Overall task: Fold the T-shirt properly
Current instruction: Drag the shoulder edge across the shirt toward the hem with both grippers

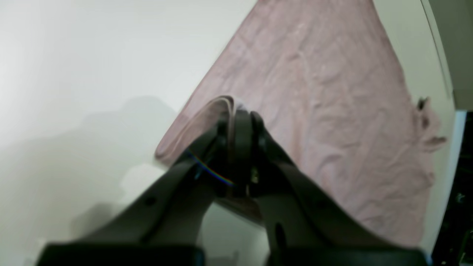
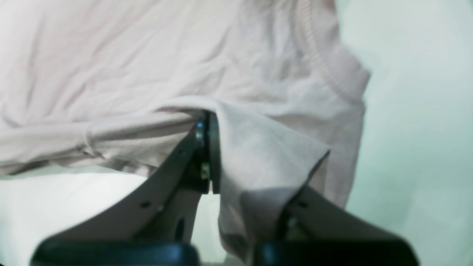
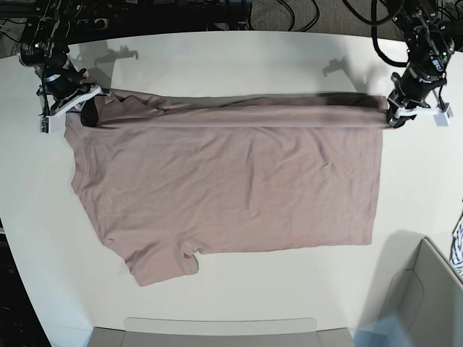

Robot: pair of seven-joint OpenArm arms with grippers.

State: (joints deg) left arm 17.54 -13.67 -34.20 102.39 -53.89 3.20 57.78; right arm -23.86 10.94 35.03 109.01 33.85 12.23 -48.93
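The dusty-pink T-shirt (image 3: 224,188) lies spread on the white table (image 3: 239,61), neck end to the left and one sleeve at the front left. Its far edge is lifted and folded over into a taut band between both grippers. At the right of the base view, my left gripper (image 3: 394,116) is shut on the hem corner; the left wrist view shows a loop of cloth pinched at the left gripper (image 1: 240,114) over the T-shirt (image 1: 325,92). My right gripper (image 3: 87,108) is at the left, by the shoulder; the right gripper (image 2: 208,118) is shut on a fold of the T-shirt (image 2: 147,66).
A grey bin (image 3: 427,296) stands at the front right, with a blue-and-white patterned cloth (image 3: 459,249) at the right edge. A flat grey tray (image 3: 217,329) lies along the front edge. Cables and dark equipment (image 3: 181,11) line the far side of the table.
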